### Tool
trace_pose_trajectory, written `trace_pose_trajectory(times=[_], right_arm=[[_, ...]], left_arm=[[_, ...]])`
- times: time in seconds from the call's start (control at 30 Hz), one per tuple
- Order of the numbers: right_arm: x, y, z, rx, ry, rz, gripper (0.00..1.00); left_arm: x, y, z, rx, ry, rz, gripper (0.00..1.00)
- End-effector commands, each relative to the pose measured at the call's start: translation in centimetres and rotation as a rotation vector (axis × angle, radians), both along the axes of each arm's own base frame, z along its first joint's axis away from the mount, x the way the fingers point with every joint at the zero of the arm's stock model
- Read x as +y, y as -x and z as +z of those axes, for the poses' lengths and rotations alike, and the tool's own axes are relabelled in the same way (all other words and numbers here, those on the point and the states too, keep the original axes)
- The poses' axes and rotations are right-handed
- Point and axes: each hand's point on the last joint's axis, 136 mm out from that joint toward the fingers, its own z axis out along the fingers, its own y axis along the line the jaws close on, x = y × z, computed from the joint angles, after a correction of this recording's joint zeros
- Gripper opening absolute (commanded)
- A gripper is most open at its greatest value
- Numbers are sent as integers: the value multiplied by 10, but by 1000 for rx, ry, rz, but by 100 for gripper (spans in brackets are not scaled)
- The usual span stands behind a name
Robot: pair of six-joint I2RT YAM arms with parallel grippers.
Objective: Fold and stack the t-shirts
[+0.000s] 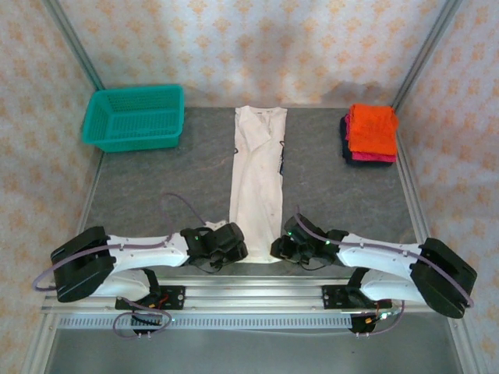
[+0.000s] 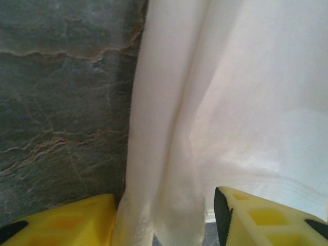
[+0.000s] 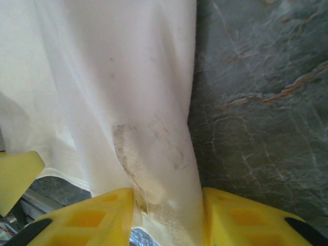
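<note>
**Q:** Where is the white cloth t-shirt (image 1: pixel 257 171), folded to a strip?

**A:** On the grey surface (image 1: pixel 156 187), long axis straight away from me. My left claw (image 2: pixel 164 220) stands half-open astride its near-left corner; my right claw (image 3: pixel 169 215) is closing on the near-right.

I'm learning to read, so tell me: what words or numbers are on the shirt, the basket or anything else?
White cloth t-shirt: small dark print at its side edges, too small to read.
Teal plastic mesh basket: no writing seen.
Stack of folded orange, pink and dark shirts: no writing seen.
</note>
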Motion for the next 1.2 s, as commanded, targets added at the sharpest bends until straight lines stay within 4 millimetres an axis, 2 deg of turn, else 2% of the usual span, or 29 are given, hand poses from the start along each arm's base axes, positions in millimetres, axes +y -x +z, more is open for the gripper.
trace_pose_trajectory(times=[0.0,0.07,0.13,0.3,0.47,0.57,0.77,0.9,1.0,1.17], right_arm=[[7,-1,3,4,-41,-26,35],[7,-1,4,1,-45,-31,26],[6,-1,4,2,-45,-31,2],[6,-4,7,-10,-44,-46,0],[-10,-10,20,-67,-18,-97,0],[-22,-12,37,-128,-13,-118,0],[-21,-7,64,-141,-54,-86,0],[-20,-28,94,-242,-60,-109,0],[-20,-47,96,-219,-38,-117,0],[-18,-92,107,-236,-41,-124,0]], left_arm=[[-1,-5,-4,-27,-9,11,48],[-2,-6,-3,-30,-7,14,39],[-2,-7,-1,-35,-4,15,28],[-2,-7,6,-41,-7,8,1],[7,-7,19,-56,-30,13,0],[17,-6,30,-70,-62,13,0],[15,2,49,-41,-53,-5,0],[17,-12,72,-61,-72,9,0],[19,-30,81,-64,-76,30,0],[18,-72,98,-91,-78,44,0]])
